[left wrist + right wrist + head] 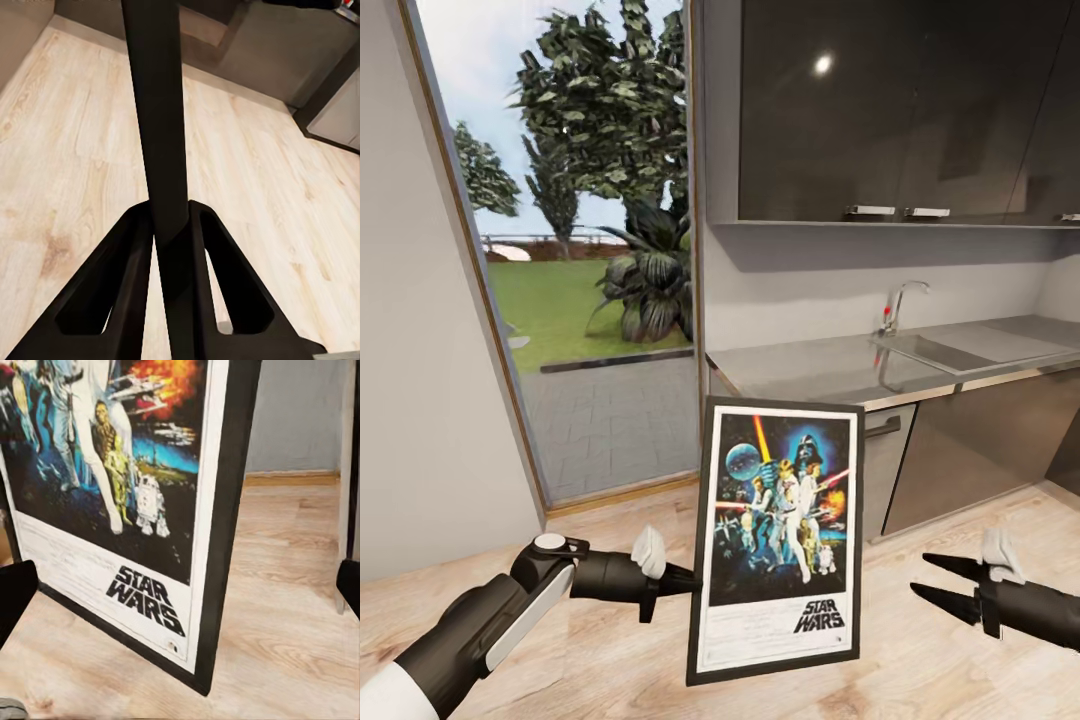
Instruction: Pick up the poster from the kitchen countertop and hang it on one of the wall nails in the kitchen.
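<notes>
The framed Star Wars poster (778, 540) stands upright in the air over the wooden floor, its printed face toward my head camera. My left gripper (685, 580) is shut on its left edge. In the left wrist view the thin black frame (154, 112) runs between the two fingers (127, 285). My right gripper (935, 585) hangs open a short way to the poster's right, apart from it. Its wrist view looks at the poster's lower corner (112, 495). The grey kitchen countertop (810, 365) with sink (940, 352) and tap (900, 300) lies behind. The wall nails are out of view.
A tall window (580, 250) onto a garden stands at the left, beside a plain grey wall (420, 400). Dark glossy upper cabinets (890, 100) hang over the worktop, with cabinet fronts (980, 450) below. Light wooden floor (920, 680) spreads beneath both arms.
</notes>
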